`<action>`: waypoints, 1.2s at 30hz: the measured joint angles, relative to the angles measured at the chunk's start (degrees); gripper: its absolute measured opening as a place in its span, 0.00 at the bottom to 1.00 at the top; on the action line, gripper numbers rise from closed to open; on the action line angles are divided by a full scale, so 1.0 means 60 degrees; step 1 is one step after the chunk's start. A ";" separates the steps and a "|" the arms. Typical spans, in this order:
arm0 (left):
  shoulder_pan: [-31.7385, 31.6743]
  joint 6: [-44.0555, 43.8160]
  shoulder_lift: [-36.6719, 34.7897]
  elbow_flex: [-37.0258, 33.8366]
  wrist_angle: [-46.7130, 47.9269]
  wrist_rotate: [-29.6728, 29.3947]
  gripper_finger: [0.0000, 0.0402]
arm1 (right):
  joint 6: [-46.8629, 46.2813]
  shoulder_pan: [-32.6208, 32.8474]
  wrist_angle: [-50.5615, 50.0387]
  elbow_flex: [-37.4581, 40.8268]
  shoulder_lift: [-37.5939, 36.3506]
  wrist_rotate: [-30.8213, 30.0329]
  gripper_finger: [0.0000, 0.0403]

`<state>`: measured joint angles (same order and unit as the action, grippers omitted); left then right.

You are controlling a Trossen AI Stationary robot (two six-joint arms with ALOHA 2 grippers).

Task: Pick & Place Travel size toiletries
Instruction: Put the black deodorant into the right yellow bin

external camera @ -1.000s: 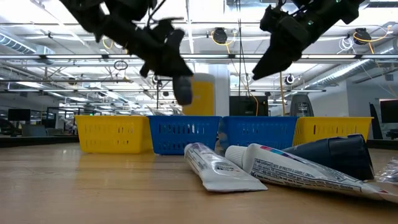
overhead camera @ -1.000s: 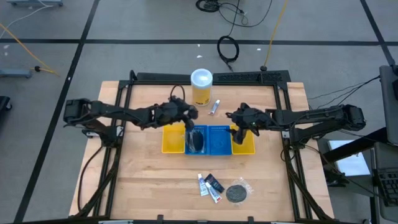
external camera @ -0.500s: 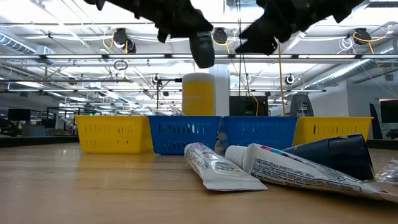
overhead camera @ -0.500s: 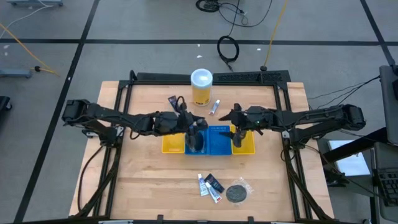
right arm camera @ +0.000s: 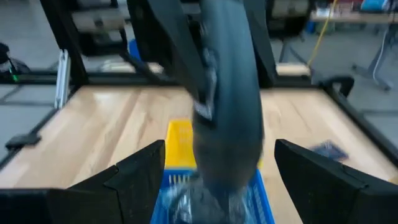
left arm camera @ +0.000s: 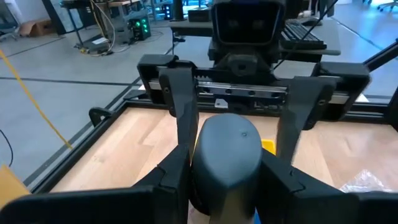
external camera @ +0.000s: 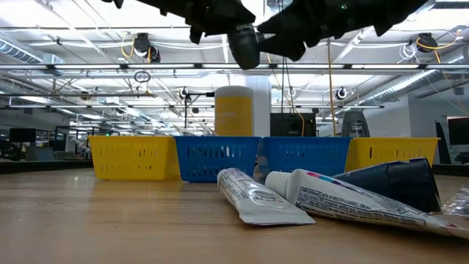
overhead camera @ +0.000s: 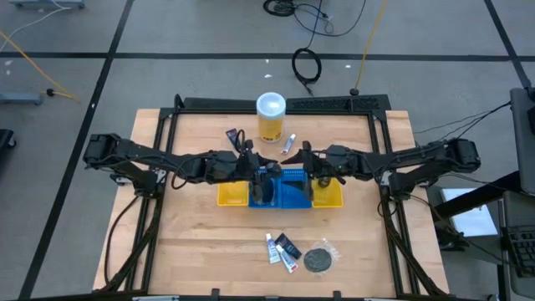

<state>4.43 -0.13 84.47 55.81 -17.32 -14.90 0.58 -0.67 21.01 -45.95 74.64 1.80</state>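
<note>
The left pincer (overhead camera: 262, 173) grips a dark tube (left arm camera: 225, 155) above the blue tray (overhead camera: 282, 189), and the open right pincer (overhead camera: 303, 160) has moved close to take it.

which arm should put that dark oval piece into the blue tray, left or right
Right. The left gripper is shut on the dark oval piece, right above the blue tray. The right gripper is open, facing it, holding nothing.
</note>
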 joint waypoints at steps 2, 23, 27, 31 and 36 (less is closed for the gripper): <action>0.0000 0.0000 0.0004 0.0000 -0.0002 0.0073 0.29 | 0.0040 0.0004 0.0442 0.0000 0.0145 0.0014 0.73; 0.0007 0.0227 0.0025 0.0000 -0.0084 0.0449 0.29 | -0.0086 0.0000 0.2527 -0.0007 0.1314 0.0448 0.51; 0.0007 0.0231 0.0018 -0.0002 -0.0064 0.0446 0.29 | -0.0061 0.0000 0.2580 -0.0011 0.1449 0.0460 0.47; 0.0004 0.0227 0.0032 -0.0018 -0.0023 0.0449 0.29 | -0.0087 0.0000 0.2533 -0.0011 0.1465 0.0481 0.44; 0.0004 0.0227 0.0025 -0.0018 0.0022 0.0445 0.29 | -0.0116 0.0000 0.2429 -0.0011 0.1467 0.0487 0.44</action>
<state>4.45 1.23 84.62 55.70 -17.19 -12.23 -0.12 -0.67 35.58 -46.02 83.44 4.73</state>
